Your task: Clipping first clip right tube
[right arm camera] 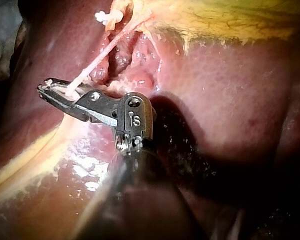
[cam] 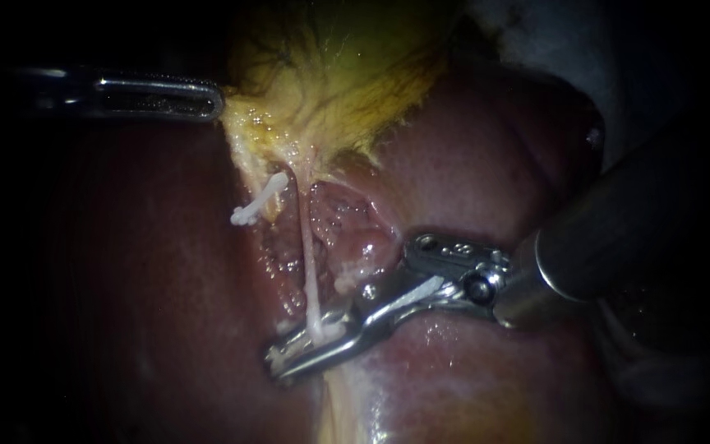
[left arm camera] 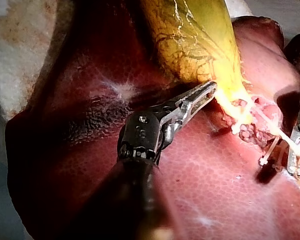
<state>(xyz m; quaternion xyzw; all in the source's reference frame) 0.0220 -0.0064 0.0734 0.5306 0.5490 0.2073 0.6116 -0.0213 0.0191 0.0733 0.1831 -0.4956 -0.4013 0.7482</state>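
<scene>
A thin white tube (cam: 307, 255) runs down from the yellow gallbladder (cam: 338, 74) over raw tissue. My right instrument (cam: 279, 366) comes in from the right, and its long jaws are shut on the tube's lower end, where a white lump (cam: 322, 330) sits between them. The right wrist view shows the tube (right arm camera: 97, 57) entering those jaws (right arm camera: 44, 90). To the left of this tube a white clip (cam: 258, 201) sits on a shorter stub. My left instrument (cam: 217, 103) reaches in from the upper left, with its jaws (left arm camera: 212, 89) shut on the gallbladder's edge.
Dark red liver (cam: 125, 288) surrounds the dissected bed on all sides but the top, where the gallbladder borders it. Pale cloth (cam: 536, 33) shows beyond the liver at the upper right. A yellowish band of tissue (right arm camera: 25, 170) runs away below the right instrument's jaws.
</scene>
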